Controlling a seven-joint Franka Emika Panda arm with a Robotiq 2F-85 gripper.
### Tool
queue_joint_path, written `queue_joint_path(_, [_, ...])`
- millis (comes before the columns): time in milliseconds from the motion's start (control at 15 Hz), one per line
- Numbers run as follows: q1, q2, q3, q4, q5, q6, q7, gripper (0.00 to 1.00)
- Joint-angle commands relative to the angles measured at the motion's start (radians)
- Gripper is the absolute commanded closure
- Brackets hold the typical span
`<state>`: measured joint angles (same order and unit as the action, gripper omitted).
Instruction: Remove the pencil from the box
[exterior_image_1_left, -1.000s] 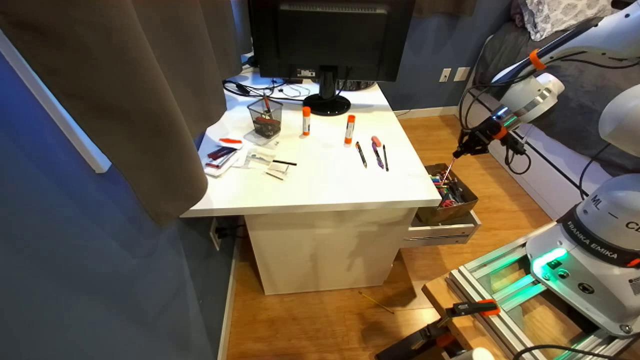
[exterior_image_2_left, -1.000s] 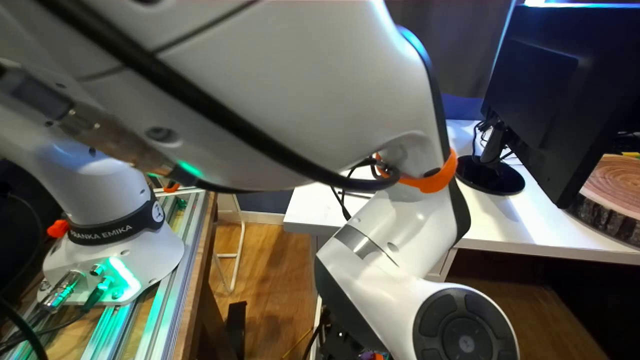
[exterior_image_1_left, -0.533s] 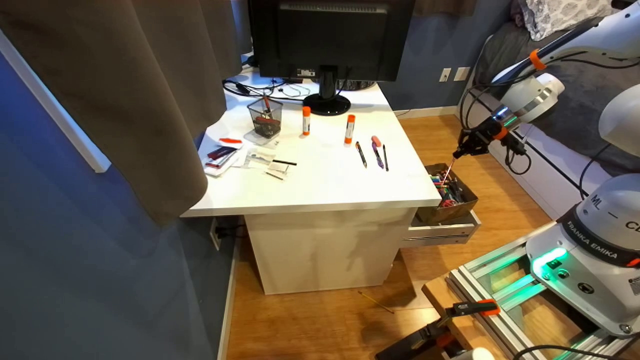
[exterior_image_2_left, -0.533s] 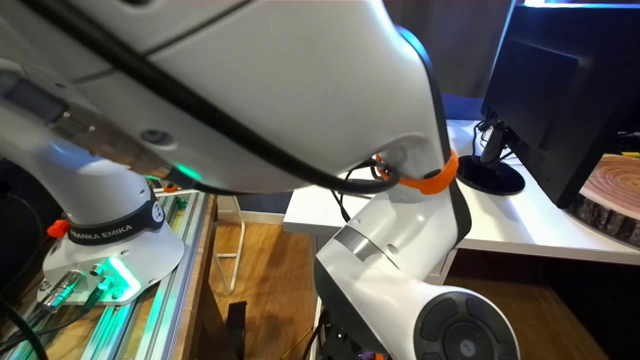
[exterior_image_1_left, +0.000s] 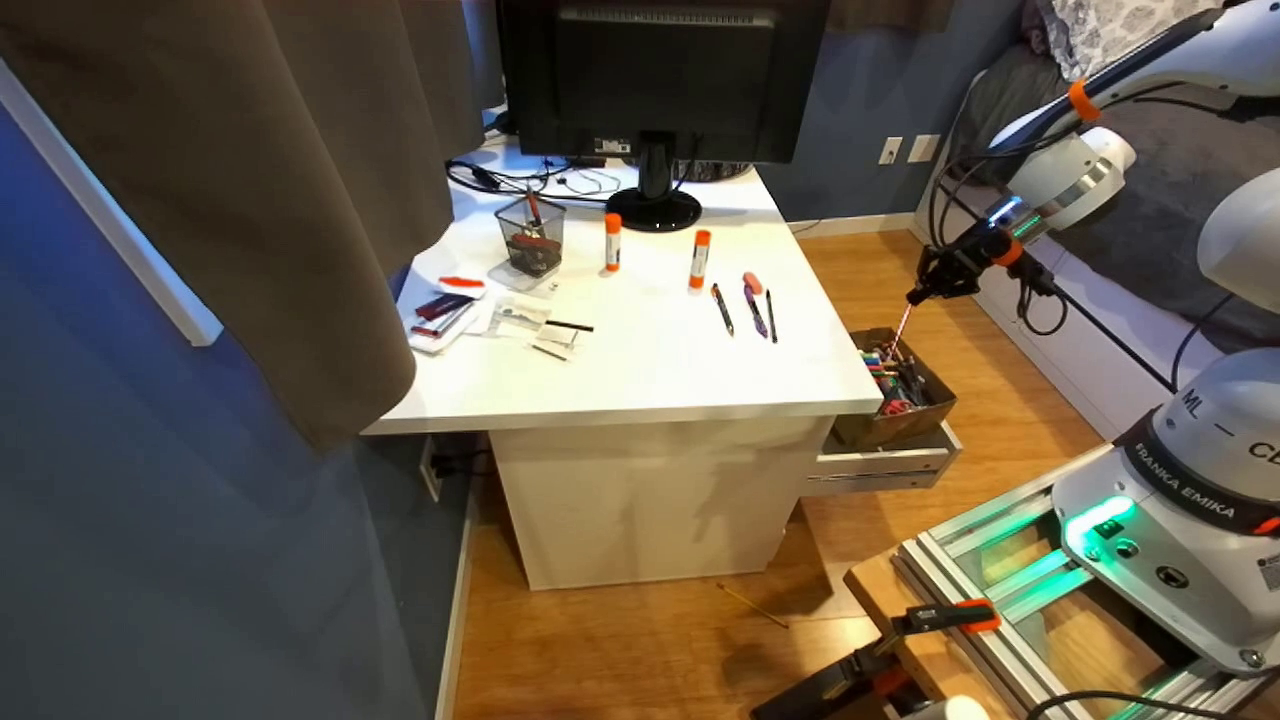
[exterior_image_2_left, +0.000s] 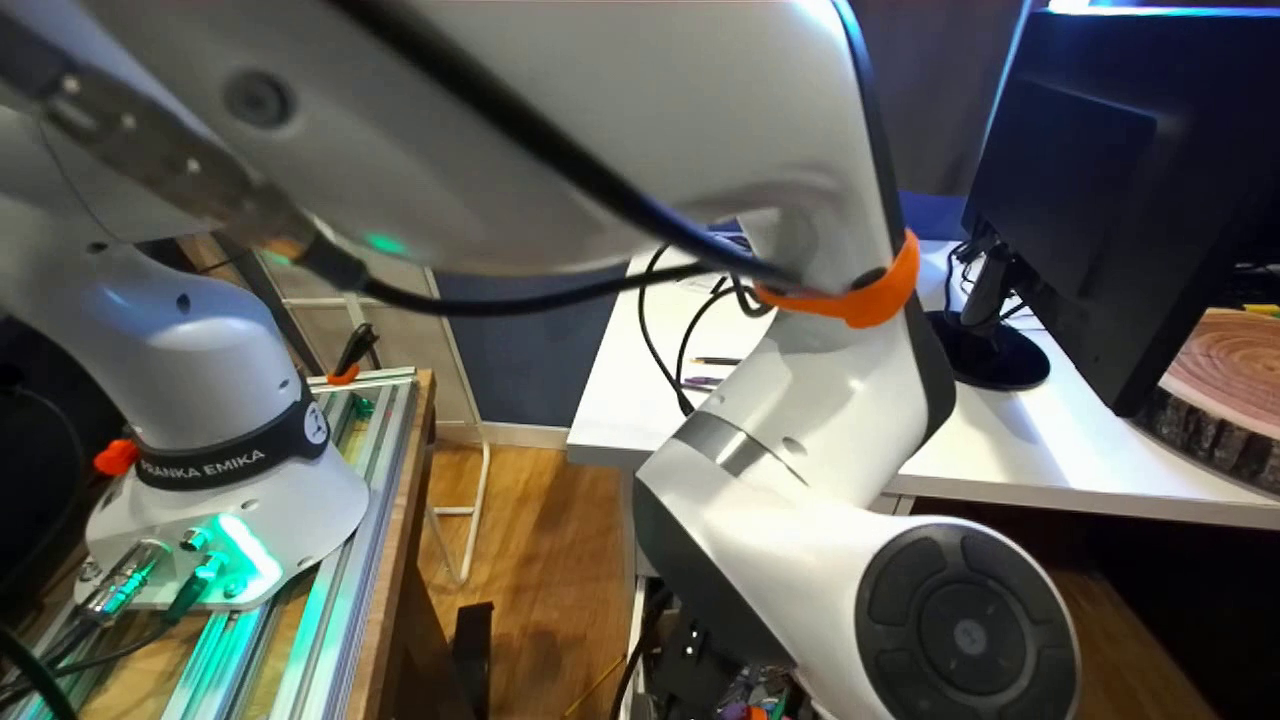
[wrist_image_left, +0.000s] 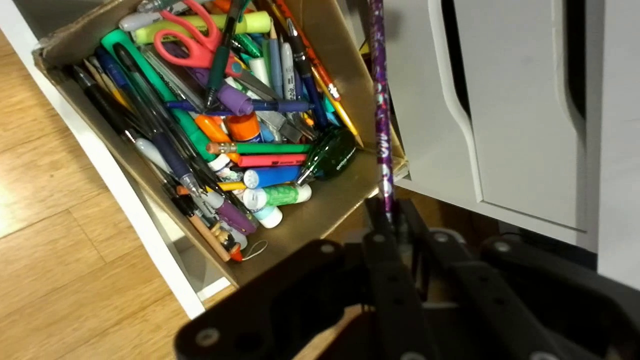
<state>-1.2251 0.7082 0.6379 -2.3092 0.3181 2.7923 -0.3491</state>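
Note:
My gripper (exterior_image_1_left: 913, 297) is above the box in an exterior view. It also shows in the wrist view (wrist_image_left: 394, 212), shut on one end of a thin, purple, shiny patterned pencil (wrist_image_left: 381, 100). The pencil (exterior_image_1_left: 902, 325) looks pinkish in an exterior view and points down toward the box. Its lower end overlaps the contents; I cannot tell whether it is inside or above them. The box (wrist_image_left: 295, 225) has brown walls, sits in a pulled-out white drawer and is full of pens, markers, glue sticks and red scissors. The box (exterior_image_1_left: 890, 430) also shows in an exterior view.
The white drawer (exterior_image_1_left: 885, 468) sticks out beside the white desk (exterior_image_1_left: 660, 375). White cabinet fronts (wrist_image_left: 515, 100) stand close beside the pencil. Several pens, glue sticks (exterior_image_1_left: 699, 260) and a mesh cup (exterior_image_1_left: 530, 235) are on the desk. A monitor (exterior_image_2_left: 1090, 200) stands there too.
My gripper has risen slightly with the pencil, and the pencil's lower end is higher and more upright. The arm has lifted and shifted in both exterior views.

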Motion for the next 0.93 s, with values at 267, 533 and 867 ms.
queue_joint_path(267, [-0.036, -0.366, 0.066, -0.154, 0.091, -0.242, -0.173, 0.98])
queue_joint_path(533, [0.026, -0.553, 0.049, -0.166, 0.269, -0.441, -0.351, 0.98])
queue_joint_path(867, [0.339, -0.735, -0.198, -0.165, 0.460, -0.725, -0.415, 0.98])
